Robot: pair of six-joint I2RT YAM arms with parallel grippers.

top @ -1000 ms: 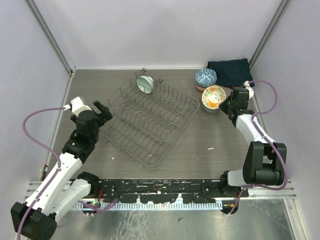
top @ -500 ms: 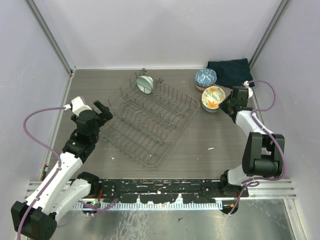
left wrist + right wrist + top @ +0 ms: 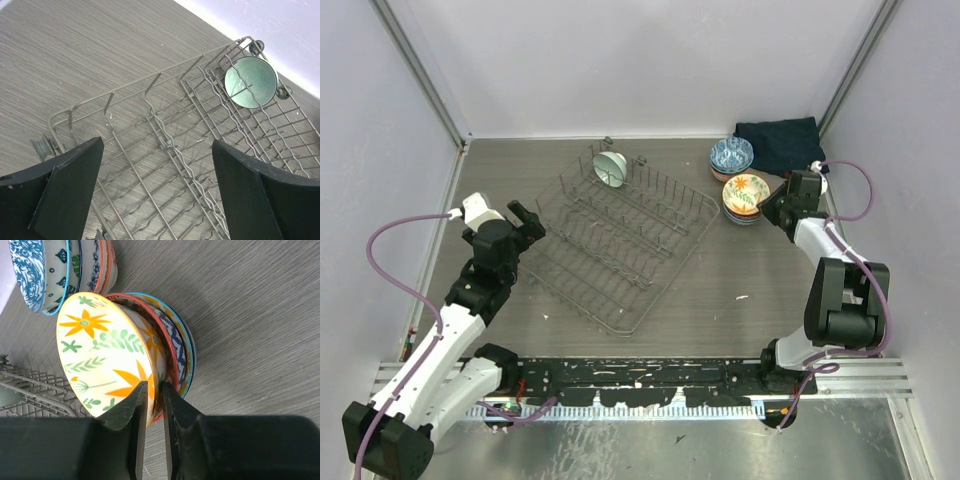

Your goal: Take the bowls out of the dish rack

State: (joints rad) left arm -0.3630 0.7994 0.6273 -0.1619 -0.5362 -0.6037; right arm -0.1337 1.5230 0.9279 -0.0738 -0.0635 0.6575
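Right wrist: end effector astride bowl

A mint bowl stands on edge in the dish rack; an orange-flowered bowl tops a nearby stack.

One bowl stands in the far corner of the dish rack. Right of the rack, the farther stack is behind the nearer stack. The right gripper releases the nearer stack's top bowl. A cloth lies behind both stacks. The left gripper hangs left of the rack.
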